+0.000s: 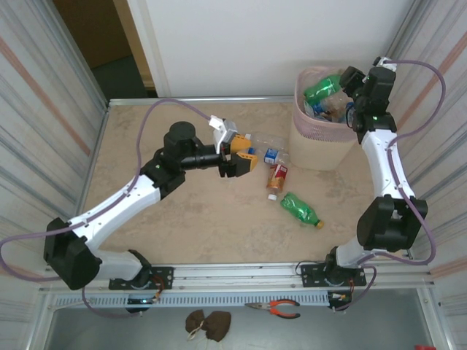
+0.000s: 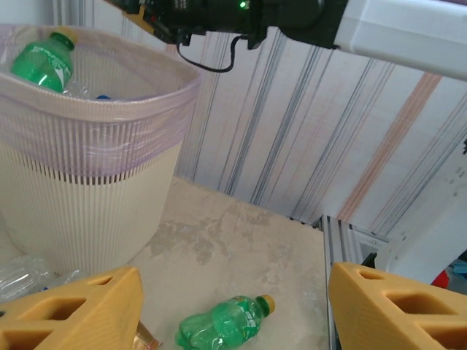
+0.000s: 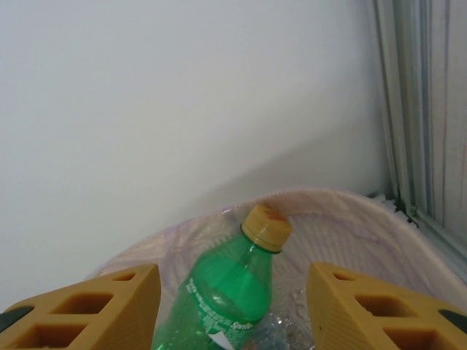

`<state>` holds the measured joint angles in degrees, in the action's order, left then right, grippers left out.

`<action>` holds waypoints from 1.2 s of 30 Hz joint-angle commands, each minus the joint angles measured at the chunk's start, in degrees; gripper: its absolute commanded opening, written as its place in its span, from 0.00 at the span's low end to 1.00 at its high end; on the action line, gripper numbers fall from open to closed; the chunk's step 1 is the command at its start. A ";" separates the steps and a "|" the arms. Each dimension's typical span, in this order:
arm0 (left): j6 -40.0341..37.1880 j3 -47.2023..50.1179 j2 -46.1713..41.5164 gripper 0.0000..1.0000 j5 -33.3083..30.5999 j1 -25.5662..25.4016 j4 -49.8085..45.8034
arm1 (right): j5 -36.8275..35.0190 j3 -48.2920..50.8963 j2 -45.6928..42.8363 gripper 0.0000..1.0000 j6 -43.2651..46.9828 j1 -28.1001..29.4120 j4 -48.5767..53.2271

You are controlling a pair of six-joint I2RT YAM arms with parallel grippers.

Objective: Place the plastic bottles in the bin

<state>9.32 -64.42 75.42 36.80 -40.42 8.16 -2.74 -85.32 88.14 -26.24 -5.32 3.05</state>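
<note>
The right gripper (image 3: 233, 292) has its two yellow fingers spread apart just above the bin (image 3: 328, 200), pinching nothing. A green bottle (image 3: 230, 288) with a yellow cap lies between and just below them, on top of the other bottles heaped inside the pink liner. The bin stands at the far right of the table (image 1: 190, 211). The left gripper (image 2: 233, 292) hovers near the table's middle, its fingers also wide apart and bare. A second green bottle (image 2: 222, 321) lies on its side on the table beyond and below them, apart from both fingers. A brown bottle (image 1: 276, 177) and a crushed clear bottle (image 1: 276, 142) lie between this gripper and the bin.
</note>
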 commanded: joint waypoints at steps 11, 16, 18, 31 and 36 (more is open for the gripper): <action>-0.36 -3.68 5.32 0.66 -5.21 -1.84 -6.23 | 31.63 -17.53 15.04 0.47 -4.43 -0.83 3.49; -0.02 -3.62 6.20 0.66 -6.03 -2.64 -7.13 | 30.89 -20.51 21.21 0.46 -6.34 -0.94 4.73; 0.15 -3.44 6.43 0.66 -6.28 -2.81 -7.20 | 28.57 -20.46 22.74 0.46 -6.26 -1.08 7.33; 0.25 -6.11 9.50 0.66 -10.53 -3.69 -13.25 | 23.31 -14.49 13.02 0.45 -5.03 -2.28 10.15; 1.34 -7.13 11.87 0.66 -13.14 -4.22 -15.72 | 23.05 -13.50 6.91 0.46 -3.63 -2.41 11.93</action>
<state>9.45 -69.54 86.08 26.09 -44.21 -4.93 20.95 -99.09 101.01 -31.05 -7.51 13.89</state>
